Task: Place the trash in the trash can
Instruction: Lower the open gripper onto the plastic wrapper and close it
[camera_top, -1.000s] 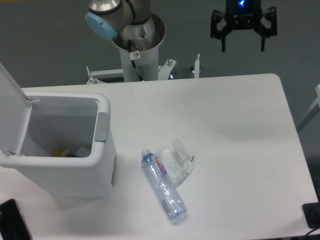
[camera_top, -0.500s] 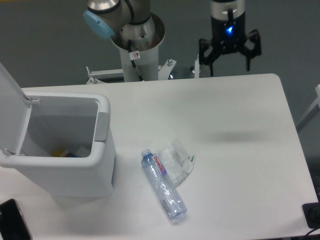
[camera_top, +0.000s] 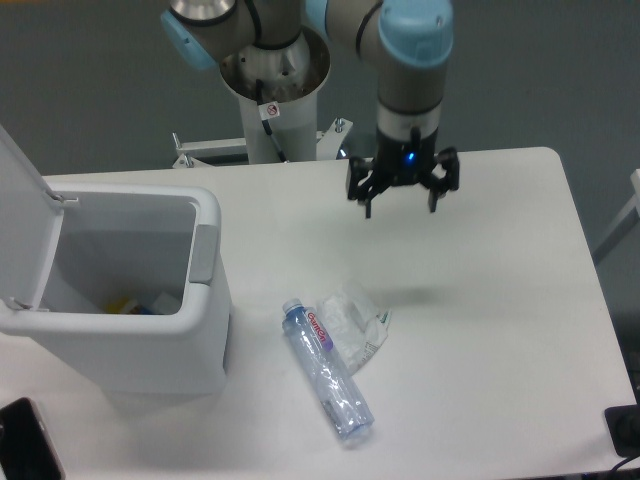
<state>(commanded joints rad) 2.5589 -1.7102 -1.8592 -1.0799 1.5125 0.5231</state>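
A clear plastic water bottle (camera_top: 327, 372) with a blue cap and red label lies on the white table, cap toward the back left. A crumpled clear-whitish wrapper (camera_top: 355, 322) lies against its right side. The white trash can (camera_top: 130, 330) stands at the left with its lid (camera_top: 22, 215) swung up; its grey front panel (camera_top: 203, 254) faces right and some items show inside. My gripper (camera_top: 401, 205) hangs open and empty above the table, behind and right of the wrapper, fingers pointing down.
The arm's base column (camera_top: 275, 95) stands behind the table's back edge. A dark object (camera_top: 25, 440) lies at the front left corner and a black item (camera_top: 624, 430) at the front right edge.
The gripper has come down and to the left, from high above the back right of the table to well above the table behind the wrapper. The bottle and wrapper have not moved.
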